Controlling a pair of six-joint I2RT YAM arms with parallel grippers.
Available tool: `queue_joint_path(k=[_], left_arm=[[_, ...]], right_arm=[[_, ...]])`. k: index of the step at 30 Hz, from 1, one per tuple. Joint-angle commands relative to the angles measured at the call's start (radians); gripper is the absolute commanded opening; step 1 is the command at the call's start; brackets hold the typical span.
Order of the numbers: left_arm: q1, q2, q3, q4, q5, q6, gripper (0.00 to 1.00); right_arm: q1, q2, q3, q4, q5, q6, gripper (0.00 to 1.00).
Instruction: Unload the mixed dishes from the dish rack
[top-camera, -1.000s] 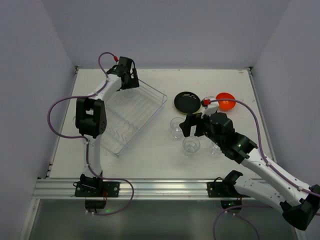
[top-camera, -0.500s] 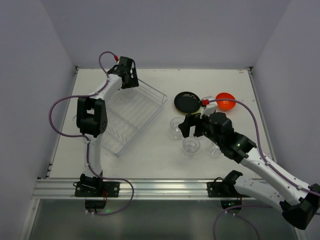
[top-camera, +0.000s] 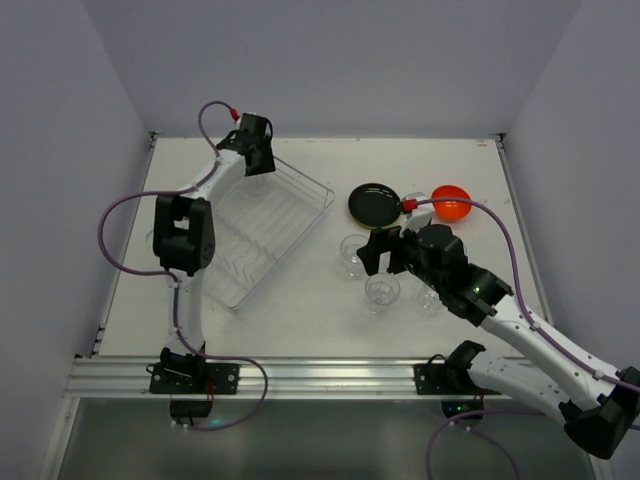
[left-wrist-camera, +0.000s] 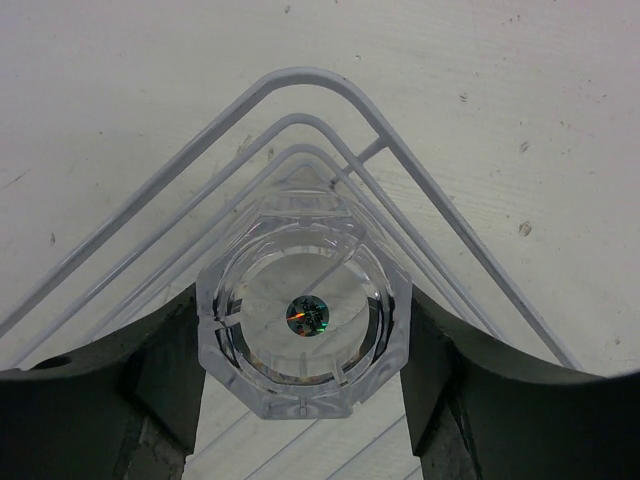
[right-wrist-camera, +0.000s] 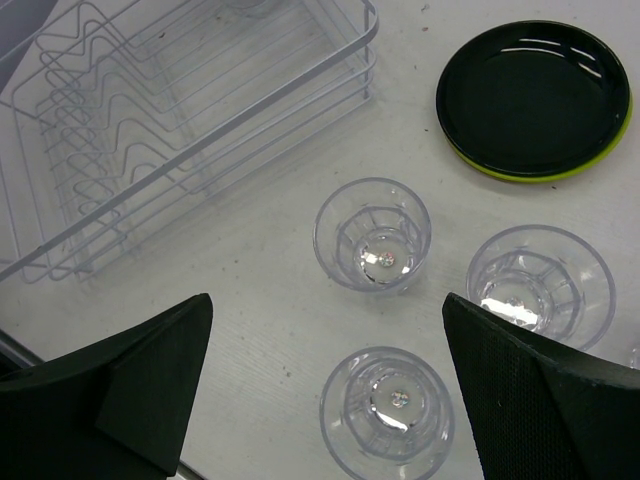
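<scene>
The wire dish rack (top-camera: 262, 232) lies at the left of the table; it also shows in the right wrist view (right-wrist-camera: 180, 110). My left gripper (top-camera: 255, 158) is at the rack's far corner, shut on an upside-down clear cup (left-wrist-camera: 303, 320) that rests against the corner wires (left-wrist-camera: 300, 110). My right gripper (top-camera: 381, 250) is open and empty above three upright clear cups (right-wrist-camera: 372, 235) (right-wrist-camera: 540, 285) (right-wrist-camera: 393, 412) on the table. The black plate (right-wrist-camera: 530, 95) lies on the lime-green plate (right-wrist-camera: 560, 173). The orange-red bowl (top-camera: 451, 202) sits to the right of the plates.
The three cups stand close together right of the rack (top-camera: 353, 250) (top-camera: 382, 290) (top-camera: 430, 293). The plates (top-camera: 374, 204) and bowl sit at the back right. Grey walls close in the table on three sides.
My left gripper has shifted slightly toward the rack's far-left corner. My right gripper has edged a little to the left over the cups.
</scene>
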Motion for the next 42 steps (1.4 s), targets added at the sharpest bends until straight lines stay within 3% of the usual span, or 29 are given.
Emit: queue_joint_path(k=[1,6,8,12,16,20,24,27,30,33,37,42], left_arm=[[-0.032,-0.112,-0.049,0.058,-0.055,-0.005,0.26],[-0.067,-0.228,-0.106,0.092,-0.085,-0.006,0.04],[-0.083,-0.265,-0.112,0.090,-0.091,-0.005,0.00],[-0.118,-0.343,-0.138,0.093,-0.114,-0.008,0.00],[-0.194,-0.536,-0.243,0.153,-0.089,-0.040,0.00],[-0.256,-0.774,-0.559,0.448,0.137,-0.094,0.00],[-0.268,-0.971,-0.830,0.751,0.387,-0.265,0.00],[-0.273,-1.098,-1.010,1.013,0.474,-0.450,0.00],[-0.285,-1.163,-1.171,1.222,0.543,-0.613,0.00],[-0.308,-1.186,-1.286,1.436,0.612,-0.734,0.00],[-0.342,-1.186,-1.343,1.570,0.650,-0.839,0.00],[-0.434,-1.193,-1.363,1.590,0.637,-0.873,0.00]], right_arm=[[-0.002,0.004,0.003,0.045,-0.001,-0.017,0.99],[-0.002,0.001,0.003,0.043,0.005,-0.017,0.99],[-0.002,0.001,0.000,0.043,0.009,-0.017,0.99],[-0.002,-0.007,0.000,0.045,0.025,-0.014,0.99],[-0.002,-0.048,-0.017,0.048,0.092,0.012,0.99],[-0.006,-0.155,-0.068,0.133,0.082,0.017,0.99],[-0.027,-0.235,-0.086,0.184,-0.041,0.048,0.99],[-0.059,-0.290,-0.083,0.224,-0.170,0.133,0.99],[-0.128,-0.256,-0.046,0.255,-0.404,0.241,0.99],[-0.174,-0.226,-0.064,0.427,-0.672,0.340,0.95],[-0.176,-0.205,-0.074,0.550,-0.789,0.400,0.92],[-0.174,-0.168,-0.057,0.621,-0.860,0.431,0.84]])
